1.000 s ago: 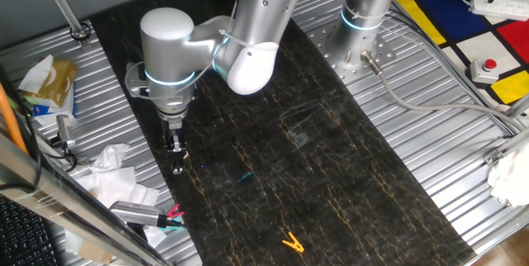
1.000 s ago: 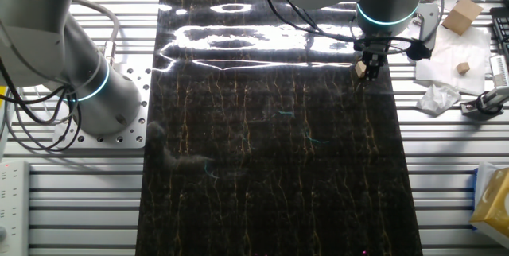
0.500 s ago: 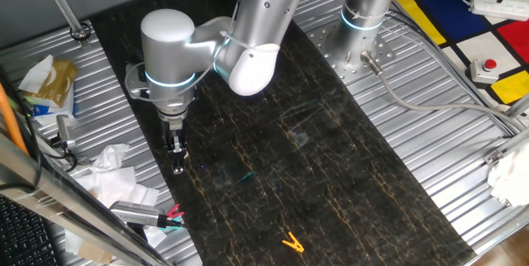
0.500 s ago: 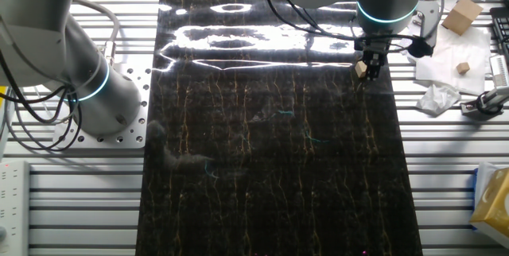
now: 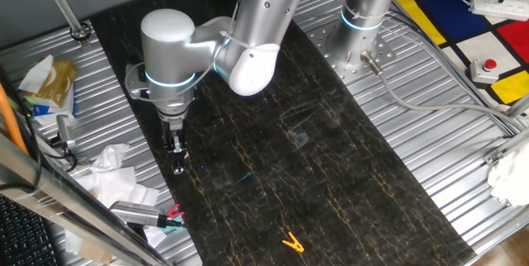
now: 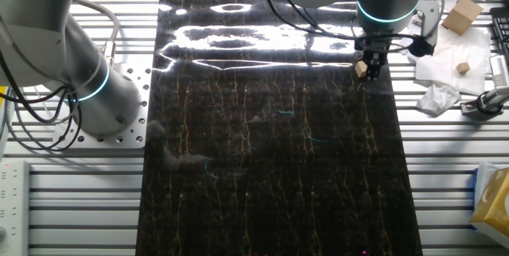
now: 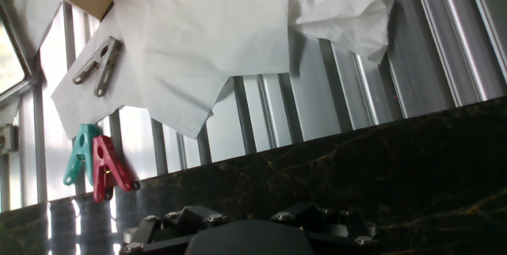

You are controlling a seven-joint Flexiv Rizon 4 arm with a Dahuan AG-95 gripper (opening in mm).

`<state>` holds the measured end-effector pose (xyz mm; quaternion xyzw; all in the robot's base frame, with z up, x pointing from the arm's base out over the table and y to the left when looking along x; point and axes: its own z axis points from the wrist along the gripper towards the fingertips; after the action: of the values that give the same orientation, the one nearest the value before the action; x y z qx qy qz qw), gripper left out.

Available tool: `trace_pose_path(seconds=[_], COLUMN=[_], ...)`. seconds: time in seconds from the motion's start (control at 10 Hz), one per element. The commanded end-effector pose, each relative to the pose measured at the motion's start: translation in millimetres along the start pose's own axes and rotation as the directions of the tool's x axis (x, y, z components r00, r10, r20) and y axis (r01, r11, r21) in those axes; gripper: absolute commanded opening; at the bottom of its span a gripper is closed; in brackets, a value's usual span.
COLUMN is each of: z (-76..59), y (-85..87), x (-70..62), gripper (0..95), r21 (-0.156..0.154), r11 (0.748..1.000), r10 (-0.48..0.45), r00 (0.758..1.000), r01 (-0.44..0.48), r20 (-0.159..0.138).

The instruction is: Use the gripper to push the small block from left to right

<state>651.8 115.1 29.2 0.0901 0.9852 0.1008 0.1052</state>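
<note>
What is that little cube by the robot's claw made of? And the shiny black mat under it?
The small block looks like pale unpainted wood, judging by its matte tan colour. The mat looks like glossy black marble-patterned sheet with gold veins; bright glare shows it is smooth. Real stone or printed plastic, I cannot tell.

Glossy black marble-look mat (image 6: 270, 168) veined in gold, throwing bright glare; ribbed, satin-finished metal table (image 5: 463, 150) around it. Smooth silver-white arm shell (image 5: 256, 26) with a soft sheen, matt black gripper (image 5: 177, 157), pale bare-wood small block (image 6: 361, 68). Crumpled white paper (image 7: 230, 33) over the ribs, shiny plastic teal and red clips (image 7: 97, 164), dull grey metal clip (image 7: 97, 66).
</note>
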Motion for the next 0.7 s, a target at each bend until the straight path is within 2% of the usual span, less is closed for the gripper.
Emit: trace_pose_path(seconds=[0.1, 0.4, 0.6, 0.7], z=[0.1, 1.4, 1.4, 1.4], y=[-0.4, -1.1, -1.1, -1.1], x=[-0.4, -0.2, -0.2, -0.2], gripper=[76.0, 76.0, 76.0, 76.0], r21=[0.008, 0.018, 0.026, 0.041], r11=[1.0, 1.0, 1.0, 0.998], r10=[-0.007, -0.009, -0.015, -0.048], r00=[1.0, 0.999, 0.999, 0.998], r01=[0.007, 0.01, 0.016, 0.05], r20=[-0.016, -0.036, -0.036, -0.048])
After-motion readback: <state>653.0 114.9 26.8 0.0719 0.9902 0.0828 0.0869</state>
